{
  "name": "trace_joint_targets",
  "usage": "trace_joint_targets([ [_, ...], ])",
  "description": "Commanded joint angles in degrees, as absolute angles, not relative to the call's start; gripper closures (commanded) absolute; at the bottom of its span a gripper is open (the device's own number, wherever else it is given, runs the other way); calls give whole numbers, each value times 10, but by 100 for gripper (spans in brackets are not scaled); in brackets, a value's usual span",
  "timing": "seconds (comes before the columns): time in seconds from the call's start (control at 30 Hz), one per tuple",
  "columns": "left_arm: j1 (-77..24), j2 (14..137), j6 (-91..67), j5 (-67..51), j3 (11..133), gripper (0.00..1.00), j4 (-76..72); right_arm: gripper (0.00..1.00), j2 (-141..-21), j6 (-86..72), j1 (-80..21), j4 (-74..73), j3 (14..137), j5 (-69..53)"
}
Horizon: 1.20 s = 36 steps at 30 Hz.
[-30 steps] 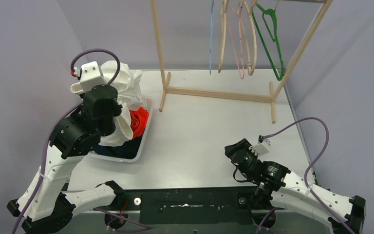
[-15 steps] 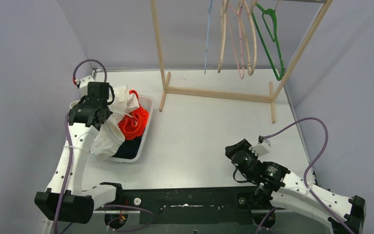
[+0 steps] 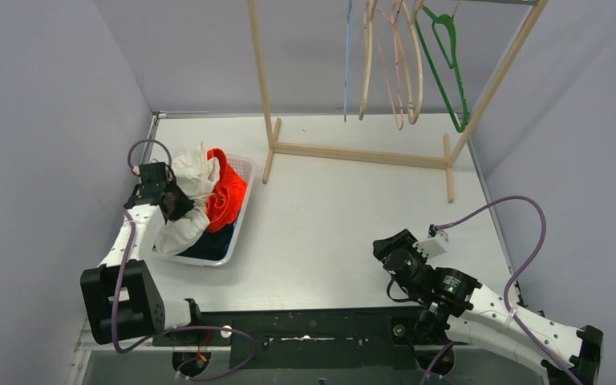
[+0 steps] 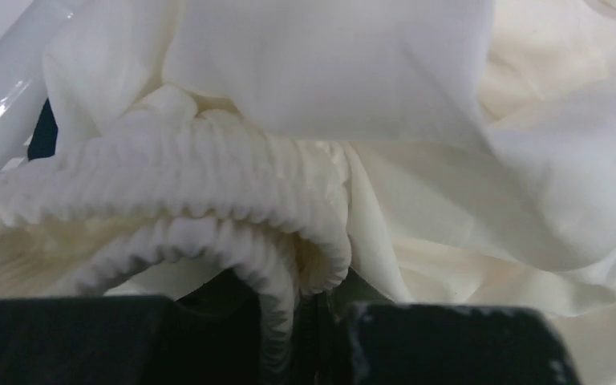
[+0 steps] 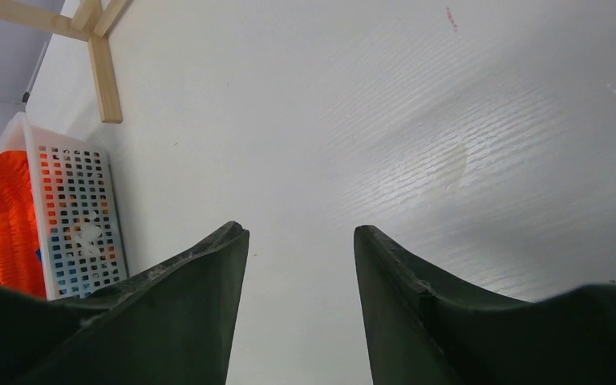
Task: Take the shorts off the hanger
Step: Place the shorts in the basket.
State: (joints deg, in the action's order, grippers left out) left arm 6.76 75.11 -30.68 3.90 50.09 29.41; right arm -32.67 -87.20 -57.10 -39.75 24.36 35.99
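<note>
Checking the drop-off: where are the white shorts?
Top view, far left: the white shorts drape the basket beside the orange shorts, held by the left gripper.

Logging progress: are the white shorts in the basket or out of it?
In, but not released: the white shorts lie bunched in the basket beside the orange pair, waistband pinched in the shut left hand.

In the left of the frame, the white shorts (image 3: 191, 171) are plain cream-white. The orange shorts (image 3: 224, 196) are bright orange, and the navy shorts (image 3: 212, 243) are dark. The basket (image 3: 238, 220) is white. At the top, the rack (image 3: 353, 152) is pale wood and one hanger (image 3: 457, 120) is green.
</note>
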Motion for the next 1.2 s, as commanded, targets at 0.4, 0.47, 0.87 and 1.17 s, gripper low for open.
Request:
trace_joint_targets([
  [0.4, 107, 671, -313, -54, 494, 90, 315, 48, -305, -887, -575, -413, 243, 405],
  [0.47, 106, 640, -302, -38, 509, 80, 330, 48, -304, -886, -575, -416, 243, 406],
  [0.87, 106, 622, -241, -95, 656, 100, 358, 48, -288, -888, -575, -432, 242, 406],
  [1.17, 67, 596, -260, -158, 567, 100, 123, 48, -287, -889, -576, -427, 239, 413],
])
